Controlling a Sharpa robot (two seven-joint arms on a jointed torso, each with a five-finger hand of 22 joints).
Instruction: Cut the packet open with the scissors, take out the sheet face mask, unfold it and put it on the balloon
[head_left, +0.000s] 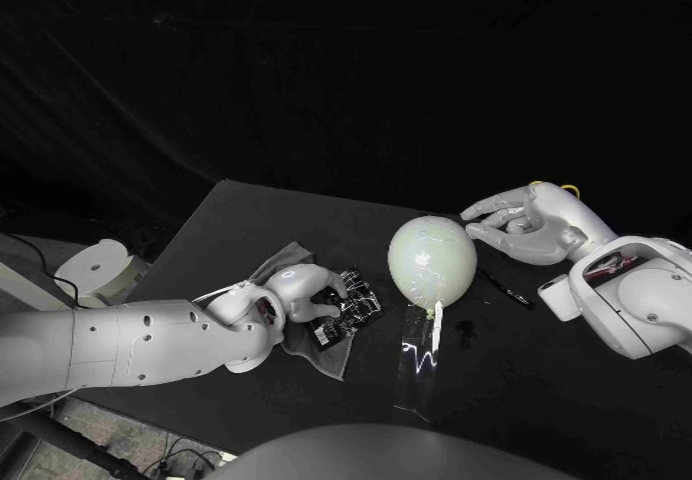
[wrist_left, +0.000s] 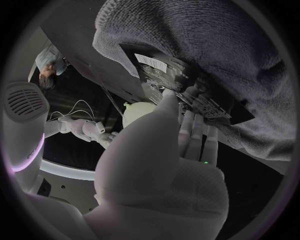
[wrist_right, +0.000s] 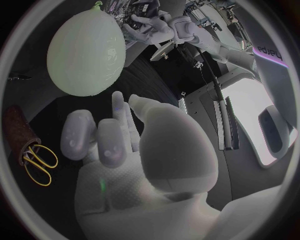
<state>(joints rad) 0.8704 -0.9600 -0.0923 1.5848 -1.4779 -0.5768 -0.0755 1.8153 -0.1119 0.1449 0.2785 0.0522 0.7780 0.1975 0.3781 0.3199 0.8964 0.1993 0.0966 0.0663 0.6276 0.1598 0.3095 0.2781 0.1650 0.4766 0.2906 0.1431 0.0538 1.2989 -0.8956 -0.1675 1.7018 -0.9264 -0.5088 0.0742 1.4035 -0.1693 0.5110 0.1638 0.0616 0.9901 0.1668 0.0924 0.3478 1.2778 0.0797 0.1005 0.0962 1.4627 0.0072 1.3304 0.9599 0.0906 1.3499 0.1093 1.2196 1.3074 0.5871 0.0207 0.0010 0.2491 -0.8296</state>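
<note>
On the table (head_left: 260, 215): 1 balloon (head_left: 433, 258), 1 packet (head_left: 355, 303), 1 cloth (head_left: 280, 256).

Nothing legible this time. The packet (wrist_left: 187, 87) shows a white label (wrist_left: 150, 62) of fine print at one corner, with more pale lettering across its dark face, but every line is too small and blurred to read.
</note>
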